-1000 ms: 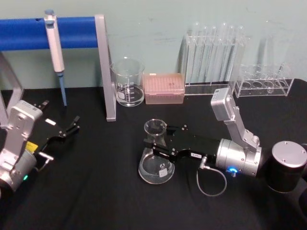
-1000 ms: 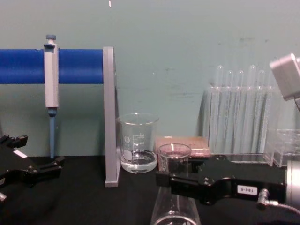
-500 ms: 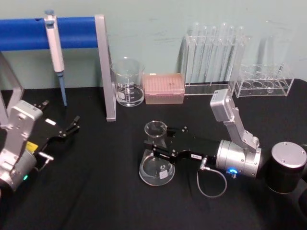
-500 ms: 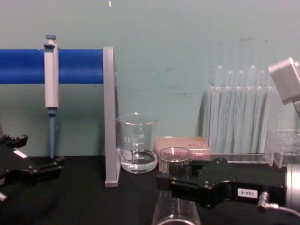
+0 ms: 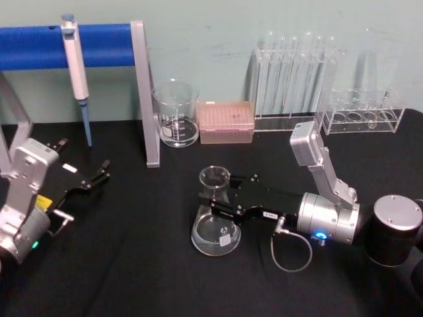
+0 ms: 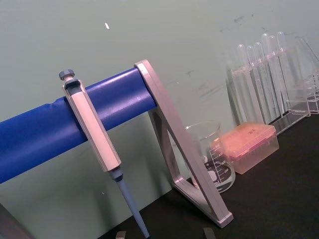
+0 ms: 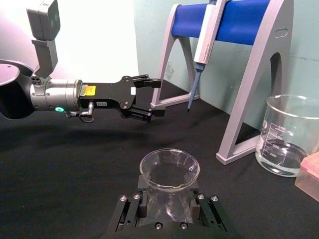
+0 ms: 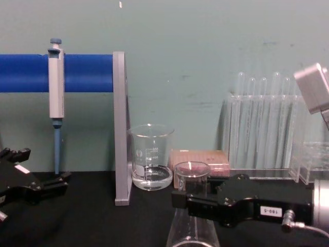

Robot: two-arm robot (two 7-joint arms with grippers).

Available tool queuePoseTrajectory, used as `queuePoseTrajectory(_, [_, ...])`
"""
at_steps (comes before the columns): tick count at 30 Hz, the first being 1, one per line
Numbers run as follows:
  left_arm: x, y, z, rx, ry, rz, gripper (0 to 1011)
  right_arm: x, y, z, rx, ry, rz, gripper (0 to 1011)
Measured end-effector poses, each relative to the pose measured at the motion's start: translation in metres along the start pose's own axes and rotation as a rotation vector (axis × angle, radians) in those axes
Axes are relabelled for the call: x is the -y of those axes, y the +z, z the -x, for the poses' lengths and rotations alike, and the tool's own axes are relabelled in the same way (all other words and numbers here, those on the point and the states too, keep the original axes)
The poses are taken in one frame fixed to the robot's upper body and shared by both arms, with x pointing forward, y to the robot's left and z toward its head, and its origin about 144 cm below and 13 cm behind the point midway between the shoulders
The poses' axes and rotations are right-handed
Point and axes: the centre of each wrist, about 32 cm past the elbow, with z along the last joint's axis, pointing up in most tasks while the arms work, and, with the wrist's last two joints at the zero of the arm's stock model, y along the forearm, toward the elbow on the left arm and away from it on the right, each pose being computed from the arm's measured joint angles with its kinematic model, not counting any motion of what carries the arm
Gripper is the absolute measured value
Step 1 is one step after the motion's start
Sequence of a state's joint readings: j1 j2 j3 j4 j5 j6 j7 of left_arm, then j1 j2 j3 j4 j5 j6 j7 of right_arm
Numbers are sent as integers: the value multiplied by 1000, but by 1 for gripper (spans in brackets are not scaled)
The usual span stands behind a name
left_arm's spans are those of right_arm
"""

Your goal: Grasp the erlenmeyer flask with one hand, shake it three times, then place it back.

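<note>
You can read the numbers 500 and 400 printed on the glass beaker (image 7: pixel 288 137). The small white label (image 8: pixel 271 211) on the right gripper (image 8: pixel 184 199) looks like 180-5, upside down.

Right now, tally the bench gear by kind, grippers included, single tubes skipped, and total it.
Erlenmeyer flask: 1, neck held by the right gripper
Glass beaker: 1
Pipette: 1
Pipette stand: 1
Pink tip box: 1
Clear test tube racks: 2
Grippers: 2, the left gripper open and idle at the left
Total: 9
</note>
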State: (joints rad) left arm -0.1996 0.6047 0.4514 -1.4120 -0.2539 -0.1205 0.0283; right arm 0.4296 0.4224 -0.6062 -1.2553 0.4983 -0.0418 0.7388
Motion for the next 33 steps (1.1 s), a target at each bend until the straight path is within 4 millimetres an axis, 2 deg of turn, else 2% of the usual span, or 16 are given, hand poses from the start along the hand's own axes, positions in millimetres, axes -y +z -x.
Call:
queuePoseTrajectory(22, [0, 0, 0, 0, 0, 0, 1001, 0, -1, 1, 3, -1, 2, 458])
queuePoseTrajectory(27, [0, 0, 0, 0, 0, 0, 1001, 0, -1, 1, 4, -1, 5, 574])
queuePoseTrajectory(30, [0, 0, 0, 0, 0, 0, 1001, 0, -1, 1, 4, -1, 5, 717])
queuePoseTrajectory(33, [0, 0, 0, 0, 0, 0, 1001, 0, -1, 1, 4, -1, 5, 796])
